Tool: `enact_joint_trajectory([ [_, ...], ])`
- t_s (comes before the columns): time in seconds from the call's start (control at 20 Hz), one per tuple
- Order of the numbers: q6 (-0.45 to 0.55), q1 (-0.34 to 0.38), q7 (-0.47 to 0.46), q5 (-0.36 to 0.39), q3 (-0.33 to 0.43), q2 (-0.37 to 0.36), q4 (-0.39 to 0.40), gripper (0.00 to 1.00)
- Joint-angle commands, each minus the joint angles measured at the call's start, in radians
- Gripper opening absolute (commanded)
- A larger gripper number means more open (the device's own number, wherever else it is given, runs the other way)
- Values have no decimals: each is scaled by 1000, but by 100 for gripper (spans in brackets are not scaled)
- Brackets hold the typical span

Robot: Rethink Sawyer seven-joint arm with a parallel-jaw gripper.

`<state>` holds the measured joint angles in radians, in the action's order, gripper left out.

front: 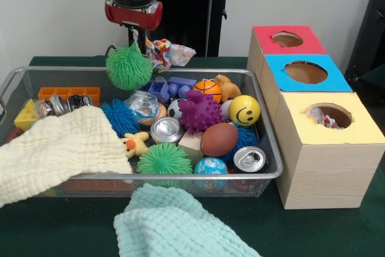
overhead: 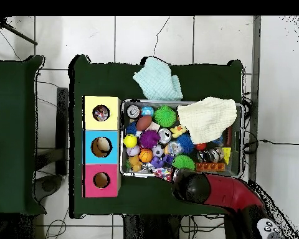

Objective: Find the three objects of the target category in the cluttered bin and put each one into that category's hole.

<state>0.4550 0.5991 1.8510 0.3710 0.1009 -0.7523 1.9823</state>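
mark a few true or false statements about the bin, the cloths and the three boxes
1. A green spiky ball hangs just under the pincer, above the bin's back edge. True.
2. The cream cloth lies wholly on the table, clear of the bin. False: it drapes over one end of the bin, covering some items.
3. The box row runs red, blue, yellow, with yellow nearest the front camera. True.
4. The yellow smiley ball sits inside the blue box's hole. False: it lies in the bin near the boxes.
5. The light teal cloth lies outside the bin on the green table. True.
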Motion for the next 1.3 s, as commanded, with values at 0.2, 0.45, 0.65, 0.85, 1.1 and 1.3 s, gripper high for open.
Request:
enact_joint_trajectory([
  [0.2, 19, 19, 15, -4, 70, 81, -76, 0],
  [0.45, 108, -30, -3, -16, 77, 45, -136, 0],
  [0.65, 178, -58, 0, -41, 78, 17, -164, 0],
  [0.85, 216, -98, 34, -56, 58, -8, -176, 0],
  [1.1, 220, -116, 56, -71, 49, -20, -167, 0],
  [1.3, 222, -122, 61, -78, 41, -21, -166, 0],
])
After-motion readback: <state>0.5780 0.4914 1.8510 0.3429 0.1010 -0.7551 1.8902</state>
